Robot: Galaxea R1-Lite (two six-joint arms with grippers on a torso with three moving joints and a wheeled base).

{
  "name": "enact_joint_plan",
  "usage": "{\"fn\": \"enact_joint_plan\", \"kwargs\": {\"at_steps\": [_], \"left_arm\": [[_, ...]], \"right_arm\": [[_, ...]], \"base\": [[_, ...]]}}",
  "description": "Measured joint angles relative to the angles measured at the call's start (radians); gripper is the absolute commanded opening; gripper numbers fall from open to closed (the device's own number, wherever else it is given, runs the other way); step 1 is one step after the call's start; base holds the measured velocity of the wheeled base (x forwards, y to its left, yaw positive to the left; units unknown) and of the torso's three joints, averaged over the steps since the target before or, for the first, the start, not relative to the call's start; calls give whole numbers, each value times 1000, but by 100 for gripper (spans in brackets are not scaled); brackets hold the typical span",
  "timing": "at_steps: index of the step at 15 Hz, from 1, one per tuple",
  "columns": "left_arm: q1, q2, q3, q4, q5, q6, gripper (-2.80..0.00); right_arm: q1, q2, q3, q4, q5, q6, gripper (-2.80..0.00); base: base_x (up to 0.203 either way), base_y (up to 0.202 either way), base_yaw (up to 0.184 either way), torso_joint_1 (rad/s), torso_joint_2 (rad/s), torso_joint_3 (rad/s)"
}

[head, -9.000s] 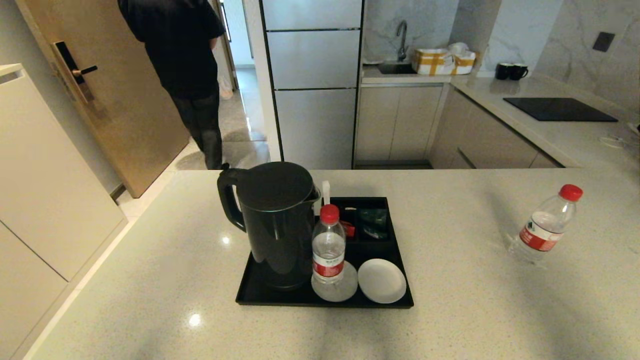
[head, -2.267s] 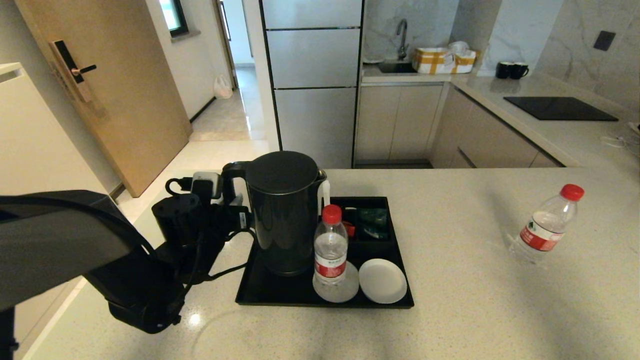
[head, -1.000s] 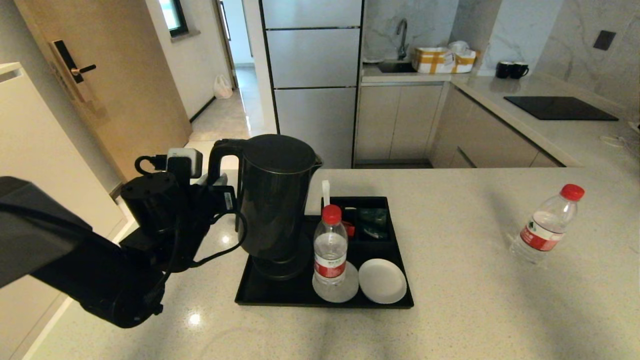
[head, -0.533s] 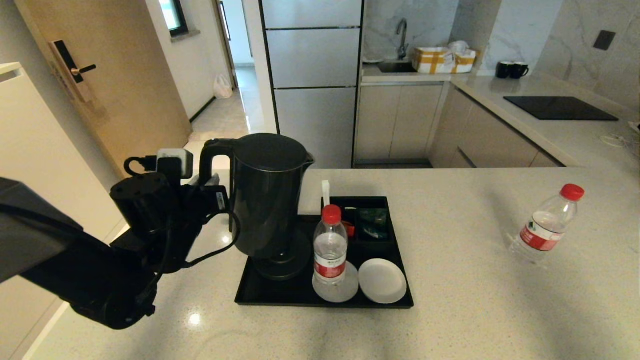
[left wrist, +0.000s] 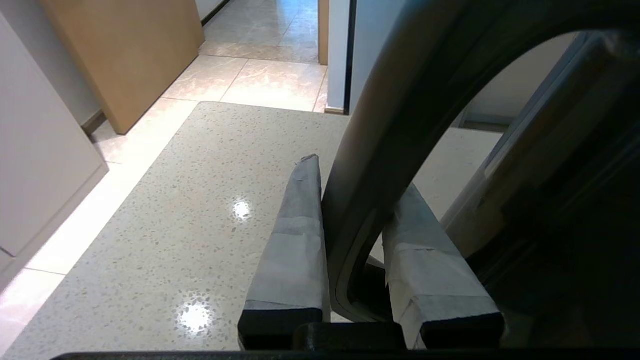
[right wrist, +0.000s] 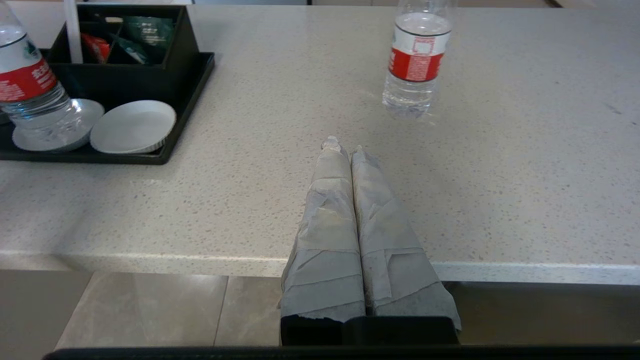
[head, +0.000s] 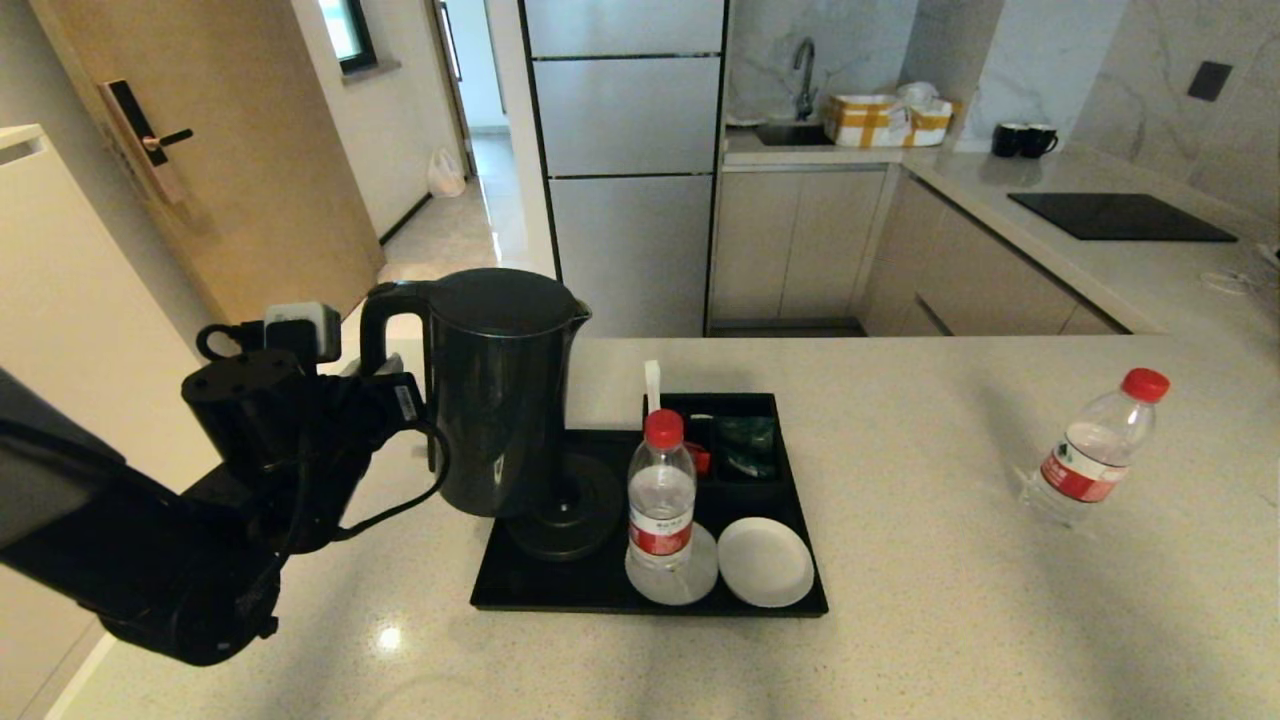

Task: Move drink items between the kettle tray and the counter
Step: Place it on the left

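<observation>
Leftward and off its round base (head: 566,508) goes the black electric kettle (head: 497,395) — a second ago it hung over the kettle tray (head: 600,590), now it's crossing the tray's left edge, partly above the counter (head: 900,600). My left gripper (left wrist: 350,210) is clamped on its loop handle (left wrist: 380,150). My right gripper (right wrist: 345,150), fingers pressed together, waits at the counter's near edge — one water bottle (head: 659,492) on the tray, another (head: 1090,452) far right.

The tray (head: 790,500) sits mid-counter (head: 900,640). Its kettle base (head: 575,515) occupies the left half; a bottle (head: 660,495) on a saucer and a second saucer (head: 764,562) line the front edge; sachet compartments (head: 745,440) fill the rear right corner. The kettle (head: 495,400) hangs above the tray's left edge. Another bottle (head: 1090,455) stands near the counter's right edge.
</observation>
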Motion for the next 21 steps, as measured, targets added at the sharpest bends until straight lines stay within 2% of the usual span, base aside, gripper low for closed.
{"fn": "enact_joint_plan", "kwargs": {"at_steps": [2, 5, 11, 21], "left_arm": [[7, -5, 1, 11, 3, -18, -280], [59, -9, -5, 47, 8, -86, -280], [162, 7, 11, 51, -4, -118, -280], [242, 56, 100, 28, -53, -164, -280]], "right_arm": [[0, 0, 0, -1, 0, 0, -280], [0, 0, 0, -1, 0, 0, -280], [0, 0, 0, -1, 1, 0, -280], [0, 0, 0, -1, 0, 0, -280]], "base": [[0, 0, 0, 0, 0, 0], [0, 0, 0, 0, 0, 0], [0, 0, 0, 0, 0, 0], [0, 0, 0, 0, 0, 0]]}}
